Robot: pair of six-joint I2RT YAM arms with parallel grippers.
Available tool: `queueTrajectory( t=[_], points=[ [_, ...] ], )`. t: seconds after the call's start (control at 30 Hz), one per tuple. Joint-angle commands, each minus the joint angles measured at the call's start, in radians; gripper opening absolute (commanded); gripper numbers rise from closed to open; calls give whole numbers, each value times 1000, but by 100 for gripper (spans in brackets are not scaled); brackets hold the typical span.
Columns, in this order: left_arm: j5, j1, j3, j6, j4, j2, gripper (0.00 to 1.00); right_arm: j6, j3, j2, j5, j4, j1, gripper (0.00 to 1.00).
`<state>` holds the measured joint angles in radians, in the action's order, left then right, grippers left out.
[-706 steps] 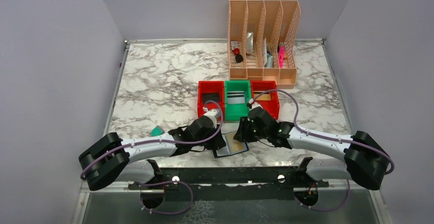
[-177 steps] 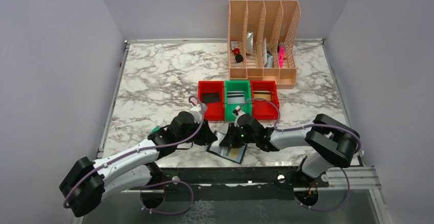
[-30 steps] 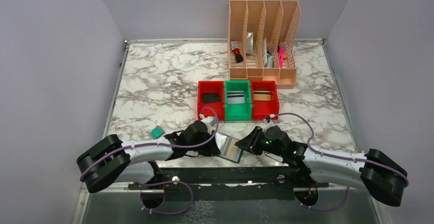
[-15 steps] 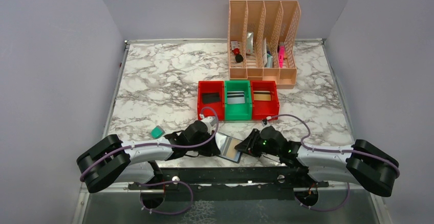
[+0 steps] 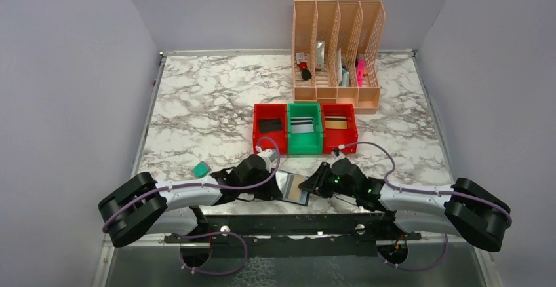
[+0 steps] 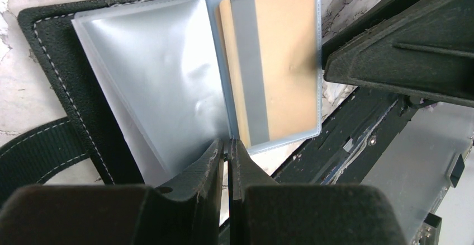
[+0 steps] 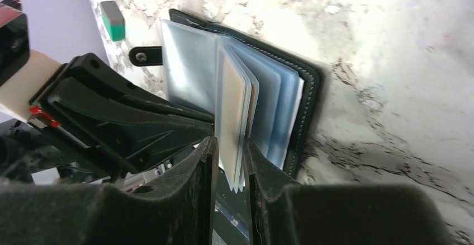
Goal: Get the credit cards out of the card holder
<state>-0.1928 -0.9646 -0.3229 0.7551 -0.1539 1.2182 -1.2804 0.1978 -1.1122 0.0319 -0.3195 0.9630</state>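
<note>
Both arms are down low at the near edge of the bench (image 5: 197,103). The left arm (image 5: 190,192) and right arm (image 5: 413,198) meet over the card holder (image 5: 292,187). It lies open there, a little nearer me than the three bins.

The left jaws are pinched almost shut on the bottom edge of its clear sleeves (image 6: 156,77), by the spine. That's my anchor. The right jaws are narrow and straddle the raised leaf (image 7: 230,116) carrying the gold card (image 6: 274,66). I can't tell whether the pads bite.

As I judge it, I need to catch the card itself, not only the plastic, or the whole leaf lifts and nothing slides. I want the left pinch firm and a slow, straight draw along the pocket. The film looks slick and floppy, and I can't make out which edge is open.

Now the containers. The peach file organiser (image 5: 336,94) stands at the far edge, right of centre. Its four slots hold small odds: something red and black, a silvery packet, something pink.

- **Left red bin** (image 5: 257,126): a dark card.
- **Green bin** (image 5: 305,147): a pale striped card.
- **Right red bin** (image 5: 354,130): a gold-coloured one.

Last, the holder's own pockets. One leaf has the gold card and its neighbour looks empty. I can't see into the rest.
</note>
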Motion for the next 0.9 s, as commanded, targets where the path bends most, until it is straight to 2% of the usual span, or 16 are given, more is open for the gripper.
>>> queueTrajectory(
  t=[0.0,0.23,0.37,0.53,0.77,0.87],
  points=[
    [24,-6,-9,-15,29,1,13,50,55,11,29,46,0,28],
    [30,-6,-14,-17,40,-9,12,126,119,-4,21,128,0,28],
    [59,-6,-27,-23,85,-39,12,191,191,-9,-15,252,0,28],
    [116,-6,-44,-33,155,-100,13,268,240,-39,48,239,0,28],
    [172,-7,-71,-46,194,-161,24,312,292,-111,118,211,-1,31],
    [182,-5,-76,-59,196,-166,27,293,312,-125,84,264,0,32]
  ],
)
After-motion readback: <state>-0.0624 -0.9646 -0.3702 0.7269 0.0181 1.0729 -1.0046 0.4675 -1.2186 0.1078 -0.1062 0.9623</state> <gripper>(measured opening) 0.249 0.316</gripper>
